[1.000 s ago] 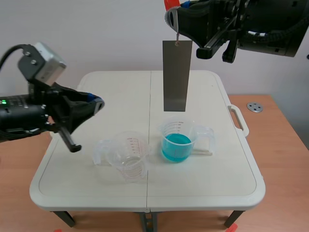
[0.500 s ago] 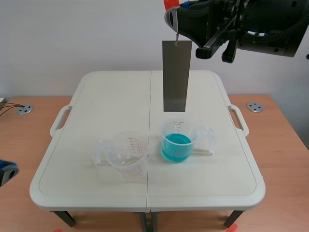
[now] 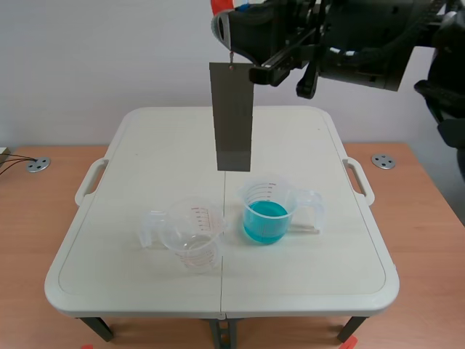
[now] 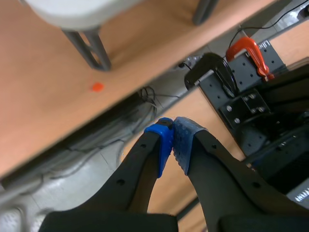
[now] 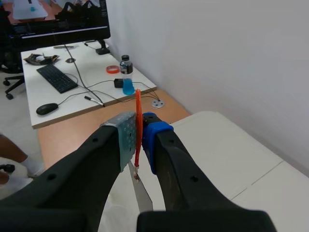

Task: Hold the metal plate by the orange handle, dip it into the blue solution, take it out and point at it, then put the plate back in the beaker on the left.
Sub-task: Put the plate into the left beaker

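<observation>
Plate (image 3: 234,116) hangs straight beneath the right claw (image 5: 138,131), clenched on its orange handle (image 5: 137,102).

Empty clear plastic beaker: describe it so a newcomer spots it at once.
On the white folding table, two clear plastic beakers stand side by side near its middle seam. The empty beaker is the left one, with red markings; the other beaker holds blue solution.

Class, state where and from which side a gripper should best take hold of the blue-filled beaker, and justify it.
Probably the handle, coming from the right: the blue beaker stands upright with its handle sticking out that way, clear of the empty beaker.
</observation>
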Robot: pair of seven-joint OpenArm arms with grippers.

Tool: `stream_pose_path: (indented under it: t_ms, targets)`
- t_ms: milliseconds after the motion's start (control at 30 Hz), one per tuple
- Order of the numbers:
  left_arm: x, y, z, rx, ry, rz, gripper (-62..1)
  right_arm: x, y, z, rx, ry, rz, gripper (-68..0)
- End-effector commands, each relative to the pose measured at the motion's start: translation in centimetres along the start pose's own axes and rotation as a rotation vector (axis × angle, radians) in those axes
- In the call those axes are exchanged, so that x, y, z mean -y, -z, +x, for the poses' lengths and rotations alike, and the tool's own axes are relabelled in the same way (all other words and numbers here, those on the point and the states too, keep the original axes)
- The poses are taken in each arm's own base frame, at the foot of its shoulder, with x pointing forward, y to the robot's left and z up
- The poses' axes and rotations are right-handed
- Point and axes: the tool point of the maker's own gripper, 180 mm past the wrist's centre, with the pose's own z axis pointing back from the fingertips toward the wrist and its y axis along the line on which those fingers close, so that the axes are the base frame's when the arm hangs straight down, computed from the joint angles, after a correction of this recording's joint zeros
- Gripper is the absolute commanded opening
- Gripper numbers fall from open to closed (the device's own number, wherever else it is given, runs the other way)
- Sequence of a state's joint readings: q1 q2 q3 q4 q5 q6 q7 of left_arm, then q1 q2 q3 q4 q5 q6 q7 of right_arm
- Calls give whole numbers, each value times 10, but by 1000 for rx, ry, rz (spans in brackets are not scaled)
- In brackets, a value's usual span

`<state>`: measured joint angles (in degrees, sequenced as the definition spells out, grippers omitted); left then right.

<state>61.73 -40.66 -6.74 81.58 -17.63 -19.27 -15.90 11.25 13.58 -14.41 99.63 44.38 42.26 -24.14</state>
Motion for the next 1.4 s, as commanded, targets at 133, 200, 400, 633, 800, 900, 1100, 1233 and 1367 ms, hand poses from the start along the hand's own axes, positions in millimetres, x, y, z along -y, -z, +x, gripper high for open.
stream_pose_path:
  t_ms: [133,200,400,633,800,900,1100,1233,1367]
  targets:
    - [33,1,-37,-92,-41,-62,-594,-22,18,10,39,-18,65,-662]
    - [45,-1,-50,-121,-57,-84,-594,-29,23,9,38,-16,83,-662]
    - [77,-5,-74,-185,-84,-154,-594,-47,32,7,38,-3,133,-662]
    - [90,-7,-83,-210,-90,-189,-594,-61,40,4,29,7,172,-662]
    - [90,-7,-83,-210,-89,-189,-594,-64,44,3,23,25,167,-662]
    - [90,-8,-84,-214,-89,-190,-594,-65,44,1,24,41,162,-662]
    - [90,-7,-84,-214,-90,-189,-594,-71,44,-12,-1,79,155,-662]
    - [90,-7,-84,-213,-90,-189,-594,-74,43,-18,-14,89,151,-662]
    - [90,-7,-83,-212,-89,-188,-594,-74,43,-20,-19,91,150,-662]
